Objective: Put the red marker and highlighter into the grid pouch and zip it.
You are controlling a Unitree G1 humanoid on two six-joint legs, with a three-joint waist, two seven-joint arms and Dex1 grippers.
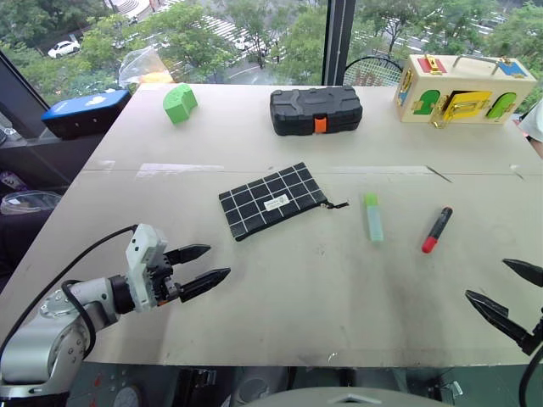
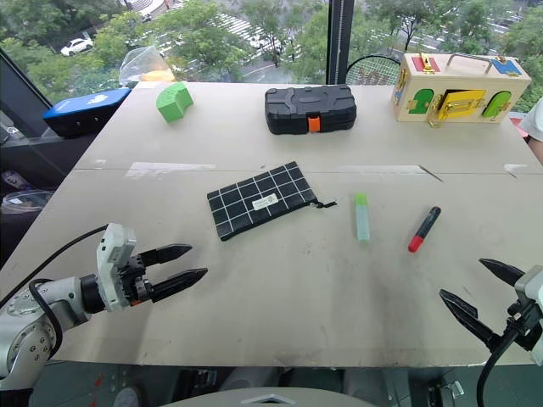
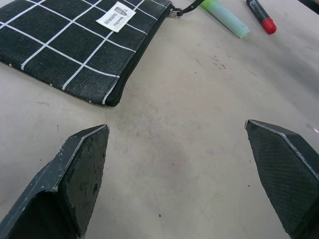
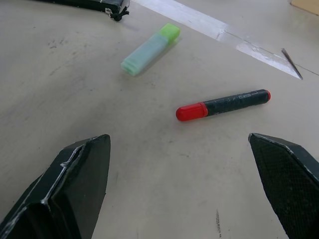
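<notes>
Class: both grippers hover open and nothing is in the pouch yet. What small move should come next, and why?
Probably bring the right gripper forward to the red marker. It lies loose on the table nearest that gripper, beside the highlighter, while the pouch sits nearer the left gripper.

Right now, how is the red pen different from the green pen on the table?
The red marker has a black body and a red cap; the highlighter is pale see-through green with a brighter green cap. The marker is slimmer, the highlighter chunkier. The highlighter lies closer to the grid pouch, the marker farther out on the robot's right. The marker lies slanted, the highlighter nearly straight. Both lie flat on the table, capped, and nothing is holding them.
</notes>
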